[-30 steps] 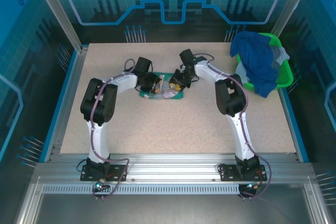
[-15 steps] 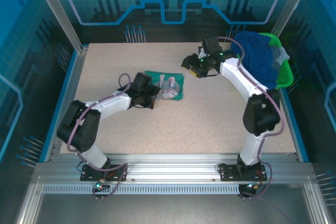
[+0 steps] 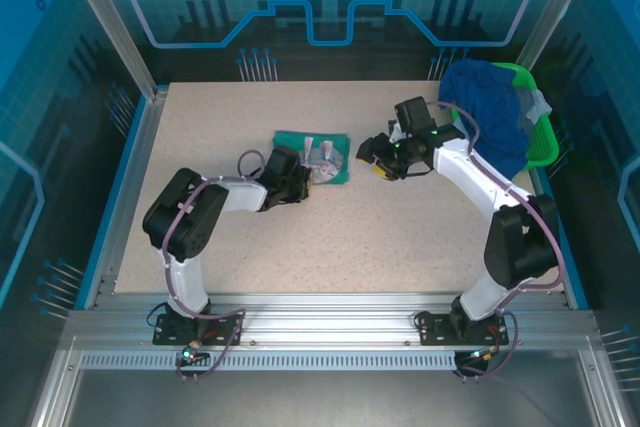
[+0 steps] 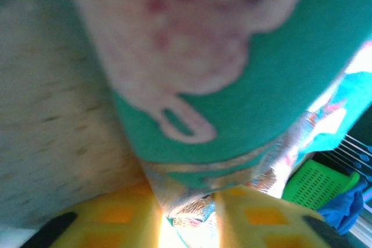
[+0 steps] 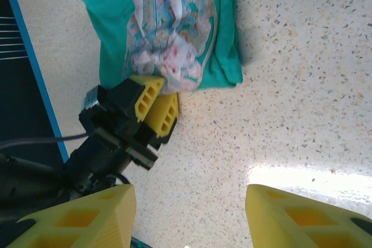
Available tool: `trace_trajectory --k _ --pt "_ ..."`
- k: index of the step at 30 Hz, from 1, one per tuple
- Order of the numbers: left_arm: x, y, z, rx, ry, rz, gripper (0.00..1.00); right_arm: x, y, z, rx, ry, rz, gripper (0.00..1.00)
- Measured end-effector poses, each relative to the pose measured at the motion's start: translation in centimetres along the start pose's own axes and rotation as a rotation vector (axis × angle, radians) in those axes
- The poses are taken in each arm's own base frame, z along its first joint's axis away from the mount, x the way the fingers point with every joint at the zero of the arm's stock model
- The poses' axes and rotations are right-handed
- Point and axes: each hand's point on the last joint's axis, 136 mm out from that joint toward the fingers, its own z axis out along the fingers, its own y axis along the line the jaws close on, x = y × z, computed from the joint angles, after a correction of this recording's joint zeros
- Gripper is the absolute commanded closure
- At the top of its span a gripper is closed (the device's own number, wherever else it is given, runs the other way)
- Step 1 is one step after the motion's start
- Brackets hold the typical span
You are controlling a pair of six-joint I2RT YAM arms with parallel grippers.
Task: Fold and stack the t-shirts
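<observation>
The teal-green t-shirt lies folded on the table left of centre, its pink-grey print facing up. My left gripper sits low at the shirt's near edge, and its yellow fingers are closing around the cloth, still a little apart. The right wrist view shows that gripper at the edge under the print, not yet pinching it. My right gripper hangs open over bare table to the right of the shirt, nothing between its fingers. A royal blue shirt and grey ones are heaped in the basket.
The bright green plastic basket stands at the table's far right edge; it also appears in the left wrist view. The speckled tabletop is bare in front of and right of the folded shirt. Blue rails border the table's sides.
Both grippers were on the teal-green shirt a second ago. The right one let go, swung up and right, then came back to hover open beside it. The left shifted to the near edge.
</observation>
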Motion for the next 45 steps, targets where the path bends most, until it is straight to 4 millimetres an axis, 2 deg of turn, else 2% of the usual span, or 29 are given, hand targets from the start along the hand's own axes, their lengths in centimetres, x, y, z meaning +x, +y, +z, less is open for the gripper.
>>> trace_trajectory --k 3,5,10,13,16,19,22,24,28,34,39,45 --pt "-0.3 -1.4 1.3 0.046 -0.015 0.001 0.93 0.3 0.1 -0.4 -0.011 -0.002 -0.005 0.47" --pt "-0.6 -2.2 1.6 0.072 -0.033 0.001 0.99 0.6 -0.1 -0.5 -0.012 0.0 -0.004 0.46" --pt "-2.8 -3.4 1.4 0.111 -0.1 -0.019 1.0 0.9 -0.2 -0.8 -0.013 -0.001 -0.005 0.46" --pt "-5.6 -4.1 1.0 0.132 -0.156 -0.053 1.0 0.9 0.0 -1.1 -0.018 -0.005 -0.009 0.46" --pt "-10.4 -5.0 0.0 0.156 -0.23 -0.102 1.0 1.0 0.2 -1.6 -0.025 -0.011 -0.013 0.46" --pt "-16.1 -5.9 -1.6 0.186 -0.297 -0.136 1.0 1.4 0.0 -1.8 -0.026 -0.01 -0.013 0.46" --pt "-21.7 -6.8 -3.6 0.208 -0.338 -0.134 1.0 1.9 -0.4 -1.9 -0.02 -0.005 -0.009 0.46" --pt "-25.2 -8.1 -4.5 0.231 -0.343 -0.106 1.0 2.1 -0.7 -2.0 -0.017 -0.002 -0.007 0.46" --pt "-30.2 -10.7 -4.9 0.276 -0.31 -0.015 1.0 2.3 -0.8 -2.1 -0.016 -0.001 -0.006 0.46" --pt "-33.7 -11.2 -5.0 0.241 -0.251 0.084 1.0 2.2 -0.9 -2.2 -0.014 -0.003 -0.001 0.45" --pt "-35.1 -11.0 -5.4 0.219 -0.227 0.105 1.0 2.0 -1.2 -2.3 -0.007 -0.004 0.01 0.45" --pt "-36.5 -12.1 -5.2 0.206 -0.213 0.128 1.0 2.2 -1.3 -2.4 -0.003 0.002 0.012 0.43"
